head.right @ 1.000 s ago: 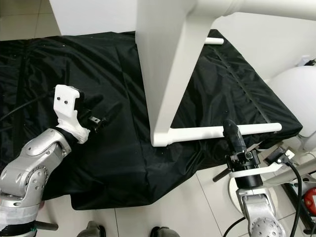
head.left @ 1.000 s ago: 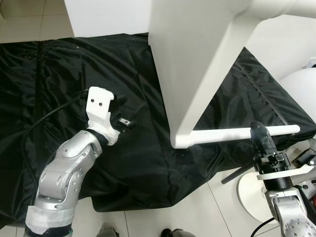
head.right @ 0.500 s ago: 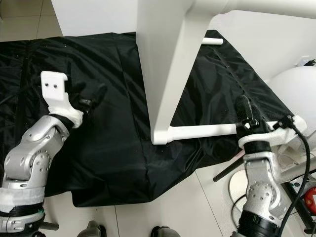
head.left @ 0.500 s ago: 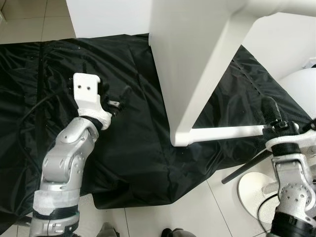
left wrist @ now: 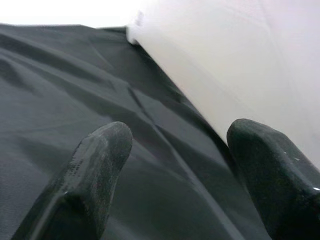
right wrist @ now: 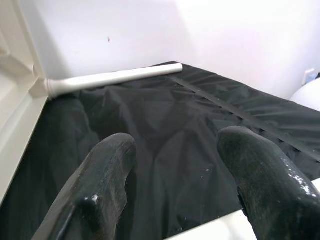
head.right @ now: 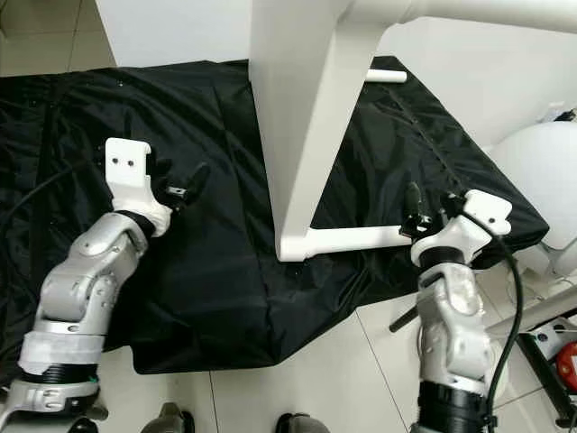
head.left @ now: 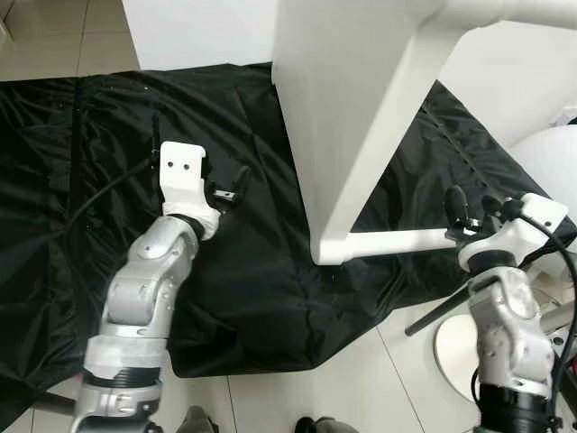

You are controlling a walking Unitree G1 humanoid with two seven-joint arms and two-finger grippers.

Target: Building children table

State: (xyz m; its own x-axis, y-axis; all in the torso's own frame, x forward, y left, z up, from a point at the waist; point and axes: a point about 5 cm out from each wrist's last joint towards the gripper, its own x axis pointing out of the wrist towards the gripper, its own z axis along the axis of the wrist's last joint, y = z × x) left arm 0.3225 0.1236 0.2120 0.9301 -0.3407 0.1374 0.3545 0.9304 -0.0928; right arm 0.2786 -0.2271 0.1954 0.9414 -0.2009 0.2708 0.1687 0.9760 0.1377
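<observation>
The sheet (head.left: 252, 262) is black with a slight sheen, creased, with faint seam lines. The table (head.left: 361, 108) on it is plain white, and so are its three visible round legs (head.left: 397, 241), two low on the sheet and one raised above. The floor (head.left: 379, 388) has pale cream tiles with thin grey joints. Both arms are silver with white wrist mounts. The left gripper (head.left: 227, 183) and right gripper (head.left: 469, 206) have glossy black fingers (right wrist: 105, 175). The wall (head.left: 194, 32) is white. A white rounded shape (head.left: 550, 158) sits at the far right.
</observation>
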